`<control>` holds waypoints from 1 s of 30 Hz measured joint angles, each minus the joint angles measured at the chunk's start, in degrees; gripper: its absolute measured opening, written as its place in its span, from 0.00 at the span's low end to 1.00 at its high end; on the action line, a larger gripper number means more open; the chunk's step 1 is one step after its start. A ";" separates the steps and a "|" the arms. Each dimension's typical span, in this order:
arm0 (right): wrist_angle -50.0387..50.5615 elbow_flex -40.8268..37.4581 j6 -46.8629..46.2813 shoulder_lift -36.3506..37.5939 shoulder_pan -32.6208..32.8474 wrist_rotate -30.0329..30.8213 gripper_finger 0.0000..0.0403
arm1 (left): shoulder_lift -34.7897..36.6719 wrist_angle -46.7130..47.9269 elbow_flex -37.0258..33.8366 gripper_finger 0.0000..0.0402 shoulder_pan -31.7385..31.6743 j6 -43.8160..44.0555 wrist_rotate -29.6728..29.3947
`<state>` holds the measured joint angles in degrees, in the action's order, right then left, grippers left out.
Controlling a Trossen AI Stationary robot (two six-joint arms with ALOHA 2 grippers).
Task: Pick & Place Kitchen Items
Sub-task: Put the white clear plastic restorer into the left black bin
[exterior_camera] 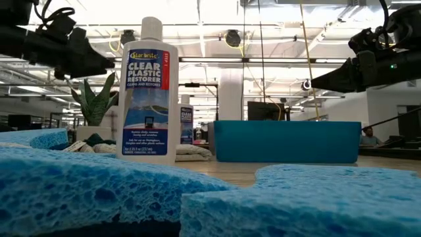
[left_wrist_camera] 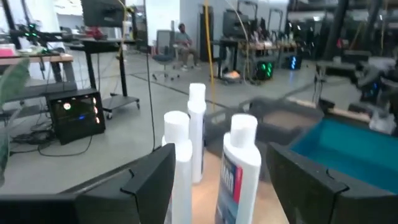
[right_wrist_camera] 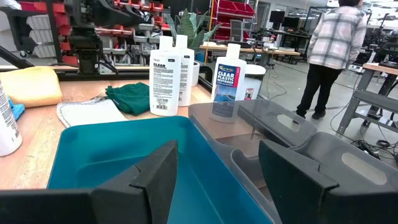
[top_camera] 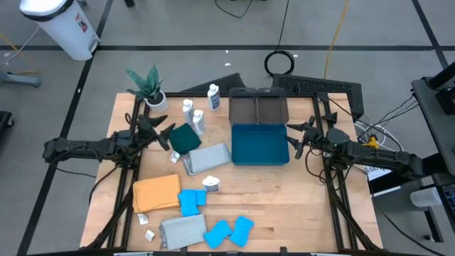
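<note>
Beside the plant [top_camera: 148,85], three bottles [top_camera: 192,114] crowd together before the left gripper [top_camera: 168,135], jaws wide and empty; closing on one could topple its neighbours. Right gripper [top_camera: 293,139] waits open over the bin [top_camera: 259,144].

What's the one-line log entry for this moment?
left gripper: open, beside dark green cloth, facing bottles | right gripper: open, at blue bin edge | bin: nothing inside

Bright blue sponges [top_camera: 240,230], orange cloth [top_camera: 156,192]
</note>
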<state>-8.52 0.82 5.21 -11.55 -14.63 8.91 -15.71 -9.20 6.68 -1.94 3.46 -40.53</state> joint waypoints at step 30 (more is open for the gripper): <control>-0.08 0.00 0.00 0.00 0.02 0.00 0.53 | -48.72 -31.57 0.01 0.64 -20.17 3.03 12.40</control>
<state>-8.60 0.82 5.21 -11.55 -14.61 8.91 -64.43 -40.78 6.68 -22.10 6.49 -28.13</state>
